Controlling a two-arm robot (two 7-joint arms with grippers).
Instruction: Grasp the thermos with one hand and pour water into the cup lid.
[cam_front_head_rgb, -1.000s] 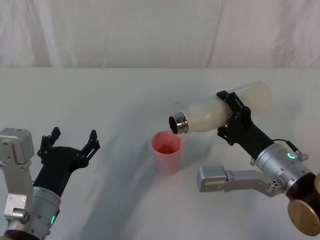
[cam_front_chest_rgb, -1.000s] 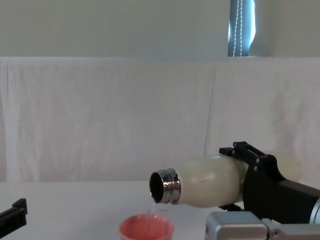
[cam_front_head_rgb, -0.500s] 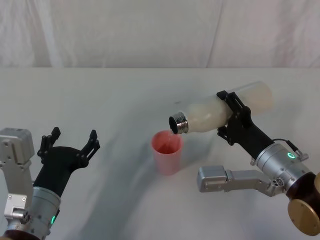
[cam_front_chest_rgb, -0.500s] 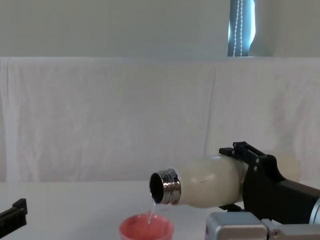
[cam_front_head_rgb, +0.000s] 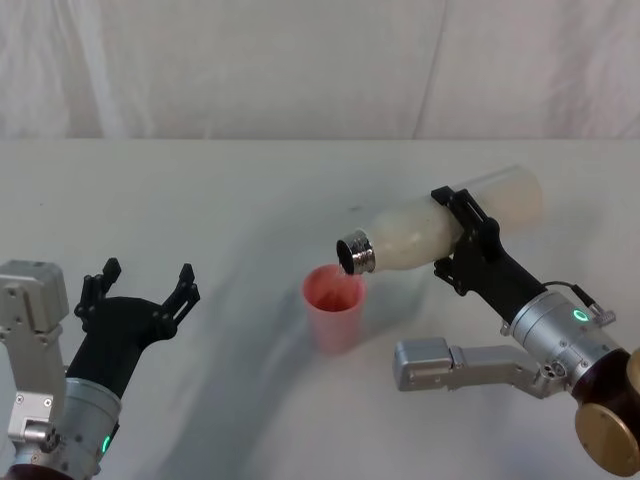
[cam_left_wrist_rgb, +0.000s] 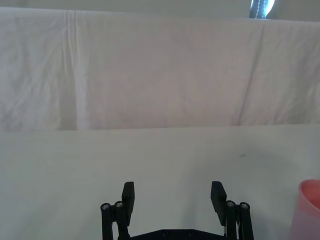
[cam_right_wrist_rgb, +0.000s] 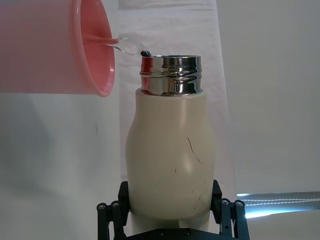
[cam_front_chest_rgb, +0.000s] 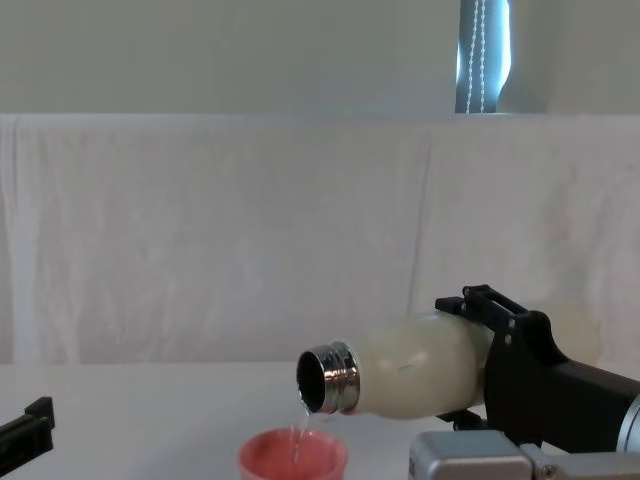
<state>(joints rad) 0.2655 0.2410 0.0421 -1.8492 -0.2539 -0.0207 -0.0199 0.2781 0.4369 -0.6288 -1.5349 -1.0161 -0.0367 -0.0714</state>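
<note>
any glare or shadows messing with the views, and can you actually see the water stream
Head view: soft grey shadows on the white table beside the cup lid, no harsh glare. Right wrist view: the thermos, held in the right claw, shows bright reflections on its steel neck, and the water reads clearly. Chest view: the stream is thin and faint; a bright window strip sits up top.

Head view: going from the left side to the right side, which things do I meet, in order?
Left end effector, open and empty → pink cup standing on the table → steel mouth of the thermos, tilted over the cup → right end effector, clamped around the thermos body.
</note>
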